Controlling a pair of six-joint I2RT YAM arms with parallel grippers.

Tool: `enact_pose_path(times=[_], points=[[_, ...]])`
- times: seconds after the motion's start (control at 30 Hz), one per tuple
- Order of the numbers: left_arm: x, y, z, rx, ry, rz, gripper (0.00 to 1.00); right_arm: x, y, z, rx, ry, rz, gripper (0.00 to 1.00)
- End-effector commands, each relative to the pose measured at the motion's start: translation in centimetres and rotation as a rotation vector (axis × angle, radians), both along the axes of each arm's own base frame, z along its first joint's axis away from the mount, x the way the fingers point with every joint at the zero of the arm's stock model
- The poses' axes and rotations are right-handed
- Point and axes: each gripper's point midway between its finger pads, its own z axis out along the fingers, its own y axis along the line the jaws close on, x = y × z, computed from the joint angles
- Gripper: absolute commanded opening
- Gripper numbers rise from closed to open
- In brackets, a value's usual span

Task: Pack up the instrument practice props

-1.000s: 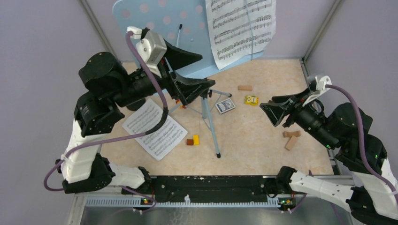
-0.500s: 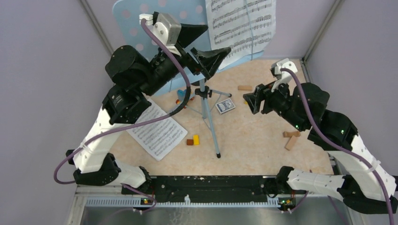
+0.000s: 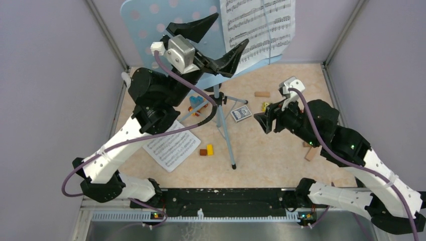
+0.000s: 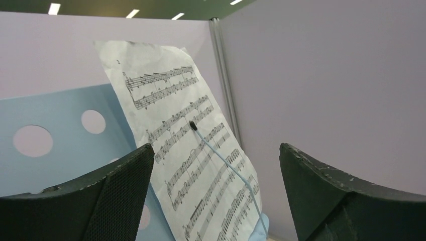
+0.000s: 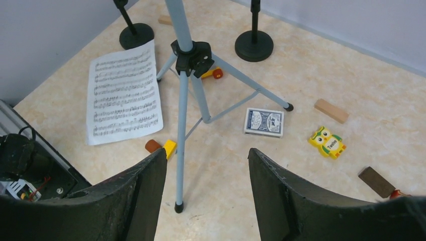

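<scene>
The light-blue perforated music rack [image 3: 150, 20] stands at the back on its tripod legs [image 3: 223, 128]. A white sheet-music page [image 3: 258, 27] rests on the rack under a thin wire arm [image 4: 226, 170]. Another page [image 3: 171, 145] lies flat on the floor. My left gripper [image 3: 231, 29] is open and empty, raised in front of the page on the rack [image 4: 191, 160]. My right gripper [image 3: 263, 119] is open and empty, above the floor right of the tripod [image 5: 190, 55]. Two black round-based holders [image 5: 136, 35] [image 5: 254, 45] stand behind the tripod. A light-grey microphone partly shows behind my left arm.
A card deck [image 5: 264, 121], a yellow owl toy [image 5: 327, 141], wooden blocks [image 5: 331, 110] and small yellow and brown blocks [image 5: 163, 147] lie around the tripod feet. A blue-and-orange toy [image 3: 197, 103] sits under the rack. Purple walls enclose the back and sides.
My left gripper has risen and swung back, up to the page on the rack. My right arm has swung left and tipped down over the floor by the tripod.
</scene>
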Motion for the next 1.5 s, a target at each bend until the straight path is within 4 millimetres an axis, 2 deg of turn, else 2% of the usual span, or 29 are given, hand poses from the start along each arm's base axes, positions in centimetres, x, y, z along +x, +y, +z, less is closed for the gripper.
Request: enact_pose_path(times=[0.0, 0.33, 0.5, 0.63, 0.87, 1.07, 1.23, 1.47], points=[[-0.9, 3.6, 3.9, -0.166, -0.094, 0.081, 0.98, -0.8, 0.8, 1.0, 0.058, -0.024, 0.054, 0.61], [1.0, 3.4, 4.4, -0.268, 0.000, 0.091, 0.96, -1.2, 0.8, -0.4, 0.073, 0.005, 0.061, 0.61], [2.2, 2.2, 4.5, -0.271, 0.083, 0.073, 0.95, -1.3, 0.7, -0.5, 0.081, 0.015, 0.059, 0.61], [2.2, 2.0, 4.7, -0.270, 0.108, 0.051, 0.94, -1.4, 0.7, -0.5, 0.086, 0.016, 0.058, 0.61], [2.7, 1.8, 4.0, -0.250, 0.133, 0.075, 0.95, -1.4, 1.1, -0.3, 0.083, 0.021, 0.073, 0.61], [3.7, 0.3, 2.9, -0.171, 0.183, 0.079, 0.98, -1.5, 1.3, -0.6, 0.072, 0.035, 0.082, 0.61], [3.6, 0.0, 2.6, -0.163, 0.206, 0.062, 0.98, -1.7, 1.4, -0.7, 0.073, 0.041, 0.093, 0.61], [3.5, -0.9, 2.1, -0.134, 0.209, 0.032, 0.87, -1.9, 1.3, -0.9, 0.071, 0.047, 0.099, 0.61]])
